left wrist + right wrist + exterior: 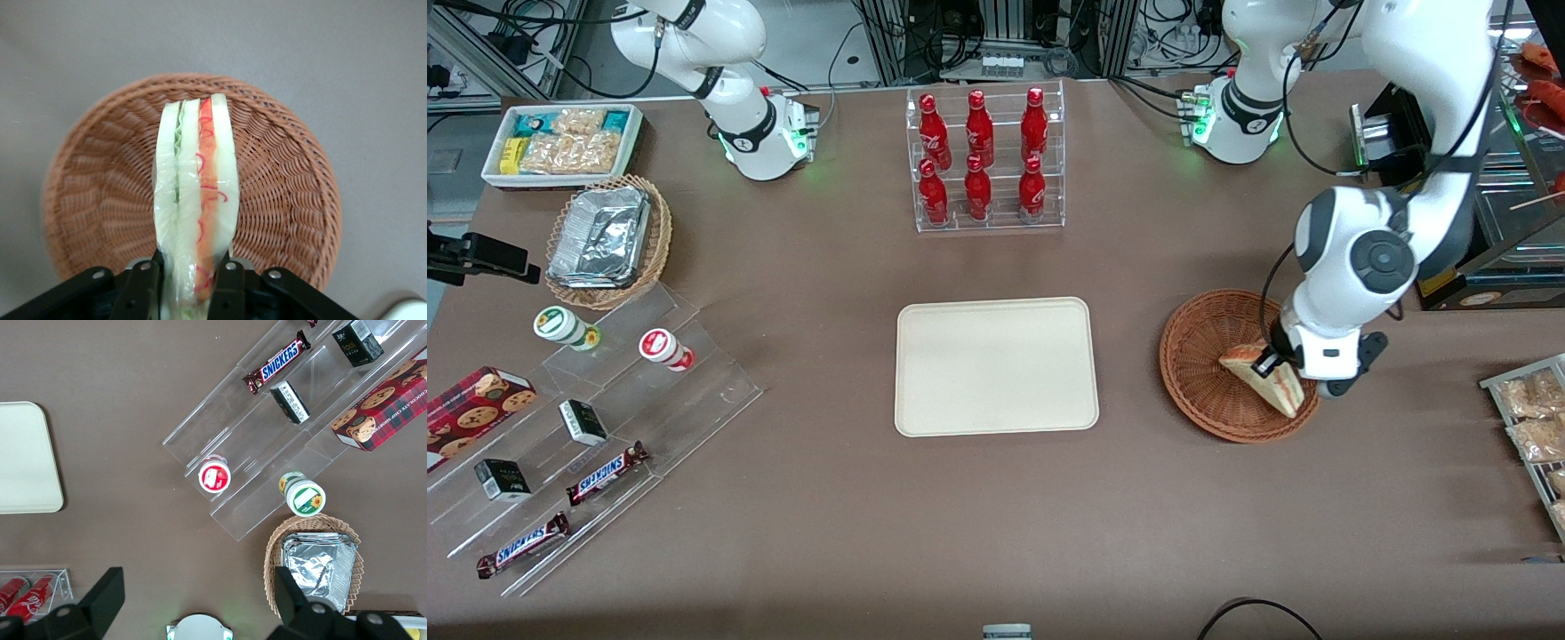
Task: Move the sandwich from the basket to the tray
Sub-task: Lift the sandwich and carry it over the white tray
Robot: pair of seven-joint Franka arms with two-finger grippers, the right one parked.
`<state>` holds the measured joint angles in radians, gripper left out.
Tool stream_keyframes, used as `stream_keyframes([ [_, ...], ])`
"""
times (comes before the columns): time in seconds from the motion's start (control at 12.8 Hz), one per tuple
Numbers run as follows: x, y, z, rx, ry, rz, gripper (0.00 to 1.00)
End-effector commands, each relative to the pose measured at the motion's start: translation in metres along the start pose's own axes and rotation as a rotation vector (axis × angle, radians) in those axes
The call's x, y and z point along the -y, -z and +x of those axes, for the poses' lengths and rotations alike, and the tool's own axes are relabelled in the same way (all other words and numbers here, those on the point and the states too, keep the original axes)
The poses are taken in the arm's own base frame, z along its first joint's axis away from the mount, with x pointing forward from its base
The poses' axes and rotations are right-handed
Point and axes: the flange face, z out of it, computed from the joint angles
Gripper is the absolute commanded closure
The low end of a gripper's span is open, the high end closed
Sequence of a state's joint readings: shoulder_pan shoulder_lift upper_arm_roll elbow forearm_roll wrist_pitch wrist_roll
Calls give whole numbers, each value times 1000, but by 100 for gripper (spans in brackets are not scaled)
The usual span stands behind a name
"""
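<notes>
Sandwich (pixel 195 200) transfer is at the lift stage: the gripper (pixel 1272 363) is clenched on the wedge, one finger (pixel 142 287) on each bread face, with the cut edge and its red and green filling facing up toward the wrist. In the front view the sandwich sits above the wicker basket (pixel 1199 356), only slightly off its middle toward the working arm's end of the table; whether it has fully cleared the weave cannot be told.

To perform this step well:

1. Keep the clamp force constant. The bread is soft and film-wrapped, so it will likely compress or slip if you squeeze harder or relax.
2. Raise the wedge straight up until its lowest corner is clearly above the basket rim. Do not translate sideways first; a dragged corner could tip the light basket.
3. Carry it toward the parked arm's end of the table to the cream tray (pixel 996 366), which lies well apart from the basket with bare table between them.
4. Aim for the tray's middle, not its raised rim.
5. Lower until the wedge touches the tray surface, then release.
</notes>
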<state>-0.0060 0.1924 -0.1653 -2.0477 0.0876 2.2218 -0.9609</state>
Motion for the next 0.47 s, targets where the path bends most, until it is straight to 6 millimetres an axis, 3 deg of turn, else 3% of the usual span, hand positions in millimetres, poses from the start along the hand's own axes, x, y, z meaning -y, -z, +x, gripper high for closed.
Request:
stream_keyframes([
  [0.0,-34,61,-14,-13,-37,21,100],
  [0.23,-86,103,-68,-40,-153,-19,100],
  [0.39,-114,109,-108,-49,-230,-37,100],
])
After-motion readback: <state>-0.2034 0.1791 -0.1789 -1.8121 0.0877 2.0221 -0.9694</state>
